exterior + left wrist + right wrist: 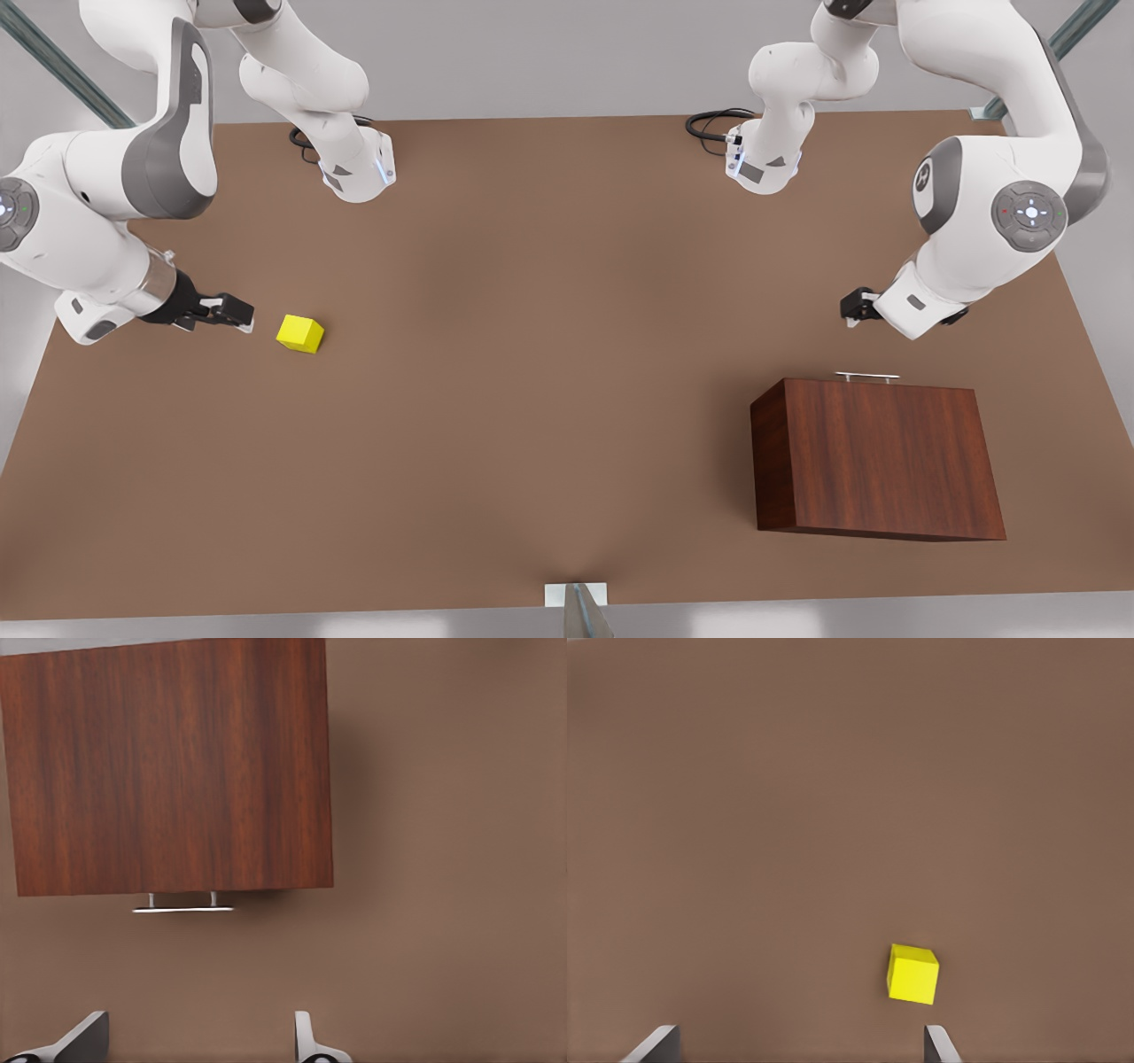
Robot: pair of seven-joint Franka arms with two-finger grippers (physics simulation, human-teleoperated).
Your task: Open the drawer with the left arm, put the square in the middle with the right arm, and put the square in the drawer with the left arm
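Nearest you, the cabinet point(877, 461) sits shut on the worktop point(532, 399), its drawer handle point(866, 377) facing the left gripper point(852, 310), whose jaws stand wide apart and empty just short of it. Take that slim, stiff bar squarely; it may slip. Your right gripper point(232, 312) is spread wide, empty, beside the yellow cube point(299, 333). Judge the cube light and rigid; grip opposite flat faces. Broad bare worktop lies between cube and cabinet.
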